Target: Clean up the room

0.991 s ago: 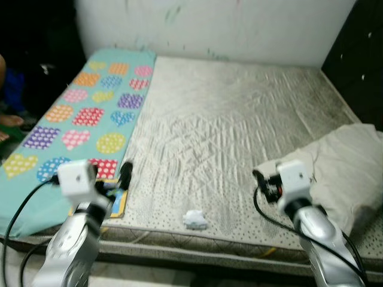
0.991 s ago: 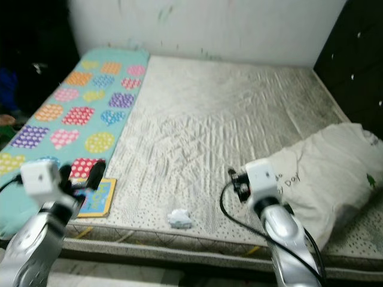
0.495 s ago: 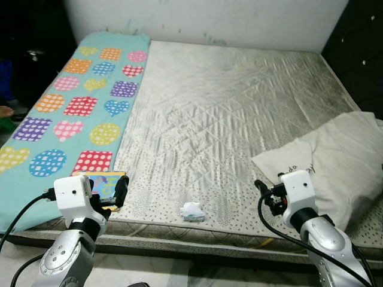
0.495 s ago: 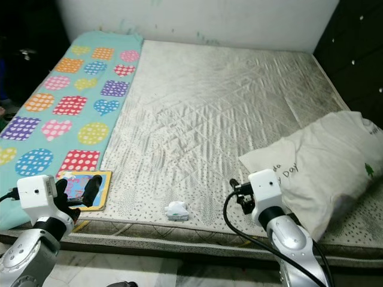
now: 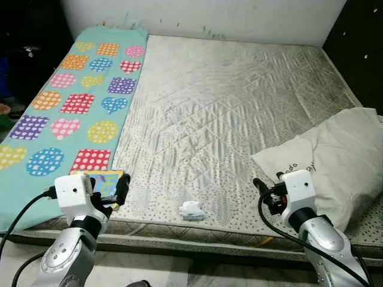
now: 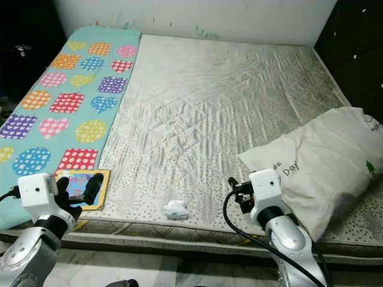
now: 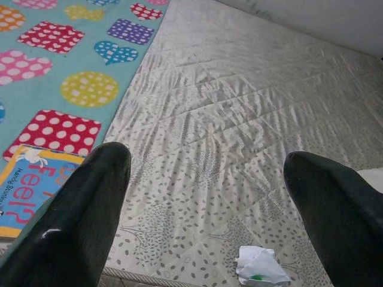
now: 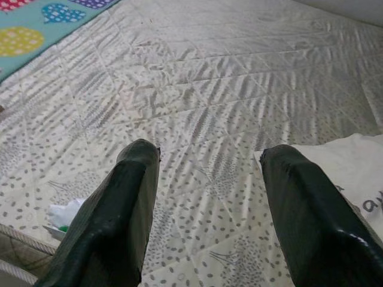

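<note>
Cleanup is not yet started: both the left gripper (image 7: 203, 197) and right gripper (image 8: 209, 197) are spread and empty, while the crumpled paper (image 5: 192, 210) lies near the mattress (image 5: 239, 107) front edge.

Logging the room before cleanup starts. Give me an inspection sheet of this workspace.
Surface: bare quilted mattress; teal patterned mat along its left side.
Job's things: crumpled white wrapper near the front edge; picture book on the mat's front corner.
Clutter: white pillow at the right.
Grippers: left tool open, above the book; right tool open, beside the pillow.
Cables: black cables on both arms.
Surroundings: white wall behind; dark furniture on the right.
</note>
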Robot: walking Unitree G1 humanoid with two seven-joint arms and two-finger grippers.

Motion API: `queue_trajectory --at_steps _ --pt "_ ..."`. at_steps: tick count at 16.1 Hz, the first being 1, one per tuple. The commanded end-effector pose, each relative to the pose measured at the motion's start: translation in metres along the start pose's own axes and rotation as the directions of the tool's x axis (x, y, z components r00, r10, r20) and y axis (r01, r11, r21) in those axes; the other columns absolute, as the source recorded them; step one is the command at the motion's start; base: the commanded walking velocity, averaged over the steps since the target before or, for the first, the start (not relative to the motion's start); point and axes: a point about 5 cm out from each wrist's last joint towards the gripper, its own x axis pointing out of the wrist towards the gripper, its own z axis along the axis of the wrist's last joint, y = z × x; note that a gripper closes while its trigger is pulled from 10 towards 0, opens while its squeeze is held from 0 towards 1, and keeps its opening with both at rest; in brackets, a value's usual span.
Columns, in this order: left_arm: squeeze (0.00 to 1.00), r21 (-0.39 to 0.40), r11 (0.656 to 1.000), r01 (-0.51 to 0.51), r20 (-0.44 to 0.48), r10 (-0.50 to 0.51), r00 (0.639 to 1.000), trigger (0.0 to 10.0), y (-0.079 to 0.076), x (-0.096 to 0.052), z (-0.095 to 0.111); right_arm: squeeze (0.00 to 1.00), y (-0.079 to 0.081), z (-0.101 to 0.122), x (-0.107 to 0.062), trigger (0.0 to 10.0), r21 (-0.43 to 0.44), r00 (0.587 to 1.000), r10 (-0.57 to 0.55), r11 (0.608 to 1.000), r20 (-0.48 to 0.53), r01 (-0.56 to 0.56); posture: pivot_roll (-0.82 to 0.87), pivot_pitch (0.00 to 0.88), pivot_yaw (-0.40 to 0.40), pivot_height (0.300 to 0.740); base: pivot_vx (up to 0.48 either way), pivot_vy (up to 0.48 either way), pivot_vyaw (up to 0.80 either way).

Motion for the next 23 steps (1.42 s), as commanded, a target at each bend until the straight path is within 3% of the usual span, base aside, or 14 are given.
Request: queue_trajectory --at_steps 1,10,11,13,14,15,16,19,23 --pt "0.00 -0.005 1.000 -0.001 -0.012 0.001 1.000 10.0 0.001 0.000 -0.002 0.00 -0.003 0.005 -0.001 10.0 0.002 1.000 -0.009 1.000 0.028 0.009 -0.05 0.141 -0.040 0.695 0.000 0.000 0.00" --pt "0.00 0.006 1.000 -0.005 0.002 0.005 1.000 10.0 0.000 0.003 -0.001 0.00 -0.002 0.006 0.002 10.0 0.010 0.999 0.005 1.000 0.045 -0.005 -0.05 0.124 -0.041 0.596 0.000 0.000 0.00" --pt "0.00 0.014 1.000 -0.022 0.018 0.021 1.000 10.0 0.001 0.004 0.001 0.00 -0.002 0.008 0.004 10.0 -0.011 0.999 0.006 1.000 0.051 -0.005 -0.05 0.123 -0.041 0.596 0.000 0.000 0.00" --pt "0.00 0.019 0.998 -0.059 0.050 0.058 0.997 10.0 0.004 0.005 0.006 0.00 -0.002 0.021 0.011 10.0 -0.232 0.992 0.008 0.972 0.126 0.022 -0.05 0.123 -0.042 0.596 0.000 0.000 0.00" --pt "0.00 0.017 0.998 -0.065 0.053 0.064 0.997 10.0 0.005 0.005 0.006 0.00 -0.003 0.026 0.014 10.0 -0.173 0.987 0.013 0.985 0.160 0.015 -0.05 0.122 -0.043 0.596 0.000 0.000 0.00" --pt "0.00 0.020 0.997 -0.071 0.054 0.070 0.996 10.0 0.006 0.005 0.006 0.00 -0.006 0.025 0.016 10.0 -0.097 0.991 0.003 0.995 0.132 0.010 -0.05 0.122 -0.045 0.596 0.000 0.000 0.00" --pt "0.00 0.018 0.997 -0.075 0.060 0.074 0.995 10.0 0.006 0.005 0.007 0.00 -0.011 0.030 0.017 10.0 0.029 0.985 -0.039 0.999 0.167 0.035 -0.05 0.124 -0.045 0.596 0.000 0.000 0.00" --pt "0.00 0.011 0.994 -0.106 0.080 0.105 0.991 10.0 0.009 0.004 0.009 0.00 -0.010 0.035 0.012 10.0 0.030 0.977 0.000 1.000 0.211 -0.007 -0.05 0.128 -0.049 0.596 0.000 0.000 0.00" --pt "0.00 0.004 0.994 -0.108 0.080 0.107 0.991 10.0 0.009 0.005 0.008 0.00 -0.006 0.031 0.010 10.0 0.108 0.980 0.006 0.994 0.199 -0.028 -0.05 0.133 -0.047 0.596 0.000 0.000 0.00"
